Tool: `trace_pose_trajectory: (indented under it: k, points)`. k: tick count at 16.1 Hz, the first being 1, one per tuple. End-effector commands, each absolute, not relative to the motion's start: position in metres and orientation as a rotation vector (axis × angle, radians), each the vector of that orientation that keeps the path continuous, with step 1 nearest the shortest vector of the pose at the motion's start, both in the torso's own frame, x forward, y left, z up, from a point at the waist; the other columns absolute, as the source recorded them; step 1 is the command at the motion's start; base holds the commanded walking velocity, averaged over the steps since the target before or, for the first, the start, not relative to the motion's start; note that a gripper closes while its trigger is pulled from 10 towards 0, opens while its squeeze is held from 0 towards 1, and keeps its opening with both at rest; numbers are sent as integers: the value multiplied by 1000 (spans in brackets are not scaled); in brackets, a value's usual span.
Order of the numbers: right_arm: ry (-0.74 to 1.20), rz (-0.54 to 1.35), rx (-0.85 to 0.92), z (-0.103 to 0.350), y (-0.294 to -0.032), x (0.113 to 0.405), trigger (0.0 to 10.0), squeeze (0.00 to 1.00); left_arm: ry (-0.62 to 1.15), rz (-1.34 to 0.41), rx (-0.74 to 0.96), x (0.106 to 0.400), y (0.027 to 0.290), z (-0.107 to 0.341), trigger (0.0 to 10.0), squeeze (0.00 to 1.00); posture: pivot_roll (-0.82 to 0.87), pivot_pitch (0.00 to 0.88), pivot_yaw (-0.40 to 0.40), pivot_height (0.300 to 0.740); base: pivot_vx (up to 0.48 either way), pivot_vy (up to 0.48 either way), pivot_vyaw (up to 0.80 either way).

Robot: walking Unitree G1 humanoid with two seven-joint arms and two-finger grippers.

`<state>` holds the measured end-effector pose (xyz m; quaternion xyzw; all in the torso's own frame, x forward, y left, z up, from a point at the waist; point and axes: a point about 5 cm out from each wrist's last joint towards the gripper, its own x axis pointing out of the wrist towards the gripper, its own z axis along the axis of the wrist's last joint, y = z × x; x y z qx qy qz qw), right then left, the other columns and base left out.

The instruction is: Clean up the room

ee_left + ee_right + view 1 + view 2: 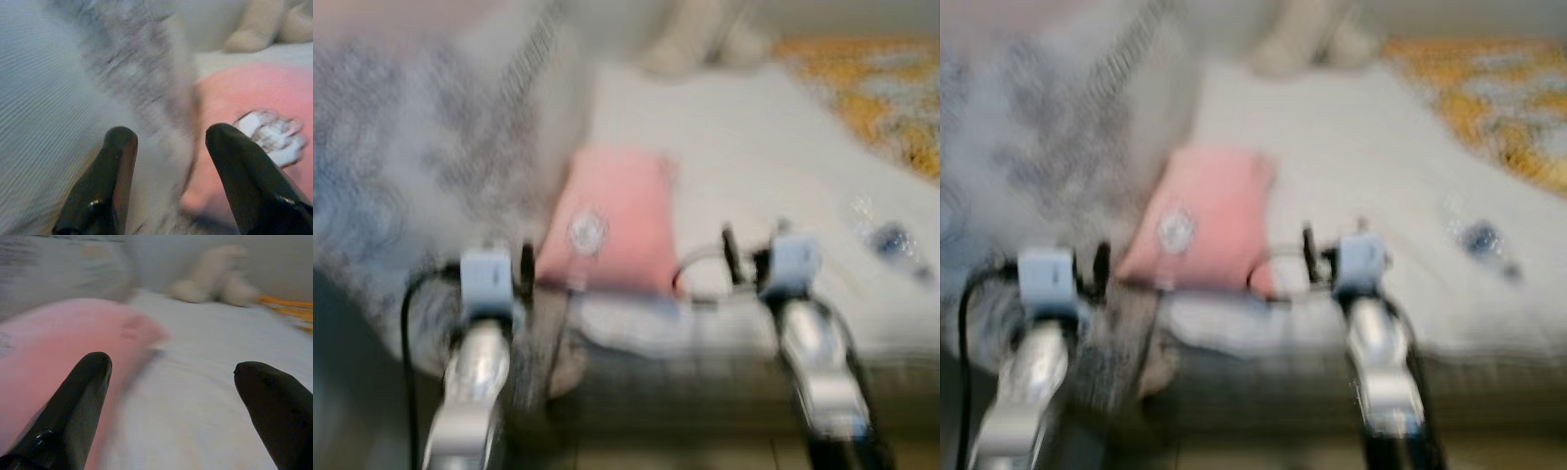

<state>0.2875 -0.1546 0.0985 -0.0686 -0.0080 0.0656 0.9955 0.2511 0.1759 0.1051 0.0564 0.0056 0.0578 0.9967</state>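
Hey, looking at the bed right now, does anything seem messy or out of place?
Yes. A large grey pillow lies on the left of the bed. A pink pillow sits askew mid-mattress, and a small bluish item, too blurred to identify, lies loose on the right.

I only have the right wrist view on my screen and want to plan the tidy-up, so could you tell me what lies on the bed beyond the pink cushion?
Observer: On the robot's right, a small dark blue object lies on the white bedding; it is too blurred to identify.
Operator: Thank you. Where is the left gripper, please?
Observer: The left gripper is open, facing a grey patterned pillow beside the pink cushion.
Operator: Does the cushion carry any marking?
Observer: Yes, a white round emblem sits on it.
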Motion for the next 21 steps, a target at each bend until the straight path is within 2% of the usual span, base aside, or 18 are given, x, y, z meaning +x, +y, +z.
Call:
trace_pose_trajectory:
  k: [1,5,12,16,21]
  points:
    - [-23,131,-144,102,-156,292,10000,0,22,101,102,255,172,104,10000,0,-123,0,78,740,0,-480,738]
    - [-22,126,-132,100,-149,296,10000,0,17,63,120,268,174,108,10000,0,-135,0,107,740,0,-478,683]
    - [-38,132,-140,103,-143,300,10000,0,-26,-11,110,283,170,117,10000,0,-158,0,131,740,0,-472,0]
    - [-38,121,-141,101,-144,302,10000,0,-21,-24,97,284,169,114,10000,0,-156,0,131,740,0,-472,-695]
    - [9,119,-102,95,-148,303,10000,0,31,-24,60,277,167,99,10000,0,-158,0,128,740,0,-471,0]
